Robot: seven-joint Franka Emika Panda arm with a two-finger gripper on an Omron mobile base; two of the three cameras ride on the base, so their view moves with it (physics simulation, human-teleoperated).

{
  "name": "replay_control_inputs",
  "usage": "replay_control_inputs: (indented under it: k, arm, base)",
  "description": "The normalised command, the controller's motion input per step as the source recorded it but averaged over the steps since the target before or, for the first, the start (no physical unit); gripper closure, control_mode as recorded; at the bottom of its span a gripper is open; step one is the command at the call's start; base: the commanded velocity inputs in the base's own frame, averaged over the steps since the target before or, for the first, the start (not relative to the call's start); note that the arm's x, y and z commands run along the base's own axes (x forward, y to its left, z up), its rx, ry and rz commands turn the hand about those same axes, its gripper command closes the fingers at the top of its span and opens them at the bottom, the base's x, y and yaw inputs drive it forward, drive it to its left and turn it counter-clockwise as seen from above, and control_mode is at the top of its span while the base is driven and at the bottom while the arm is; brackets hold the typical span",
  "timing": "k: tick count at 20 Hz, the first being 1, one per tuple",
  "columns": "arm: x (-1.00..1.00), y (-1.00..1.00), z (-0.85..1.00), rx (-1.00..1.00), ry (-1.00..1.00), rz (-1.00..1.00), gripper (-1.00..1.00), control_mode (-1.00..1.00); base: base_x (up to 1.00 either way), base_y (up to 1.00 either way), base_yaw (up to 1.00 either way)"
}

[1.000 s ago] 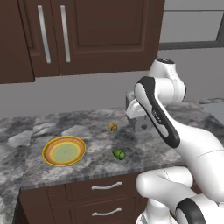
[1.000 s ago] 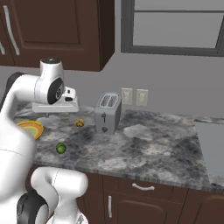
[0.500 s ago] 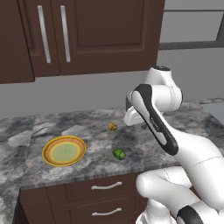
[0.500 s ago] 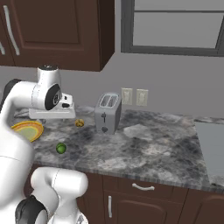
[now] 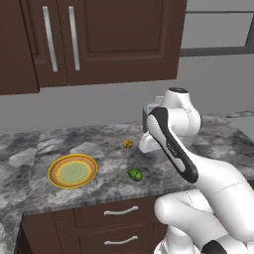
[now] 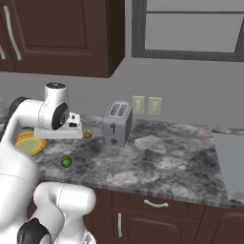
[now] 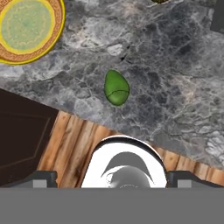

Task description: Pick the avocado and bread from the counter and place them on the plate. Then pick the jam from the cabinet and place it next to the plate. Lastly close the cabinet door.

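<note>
The hand view looks straight down on the dark green avocado (image 7: 117,88), which lies on the grey marbled counter (image 7: 175,87) close to its front edge. My gripper (image 7: 113,179) hovers above it, open, with its tips wide apart and nothing between them. The plate (image 7: 29,28) with the orange-yellow rim sits empty to the upper left. From the base, the avocado (image 5: 135,174) lies right of the plate (image 5: 73,171), and the bread (image 5: 127,144) rests behind it. The cabinet (image 5: 119,39) hangs above, and the doors with bar handles (image 5: 73,37) are shut. The jam is out of view.
A silver toaster (image 6: 117,123) stands on the counter just right of my hand, with wall sockets (image 6: 145,105) behind it. Dark drawers (image 5: 119,212) run under the counter's front edge. A window (image 6: 190,28) sits above the right stretch of counter.
The arm has folded lower and the hand has sunk toward the counter over the avocado. The gripper stays open. Plate, avocado and bread have not moved.
</note>
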Motion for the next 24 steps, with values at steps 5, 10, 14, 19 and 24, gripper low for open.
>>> replay_control_inputs:
  k: [5,10,14,19,24]
  arm:
    - [0.03,0.06,-0.46,0.0,0.09,0.0,-1.0,-1.0]
    - [0.03,0.09,-0.46,-0.01,0.12,0.0,-1.0,-1.0]
    - [0.08,0.08,-0.45,-0.02,0.13,0.0,-1.0,-1.0]
    - [0.25,0.11,-0.24,-0.01,0.15,0.0,-1.0,-1.0]
    - [0.23,0.15,-0.14,-0.03,0.06,0.0,-1.0,-1.0]
  base:
    - [0.0,0.0,0.0]
    - [0.0,0.0,0.0]
    - [0.0,0.0,0.0]
    - [0.0,0.0,0.0]
    - [0.0,0.0,0.0]
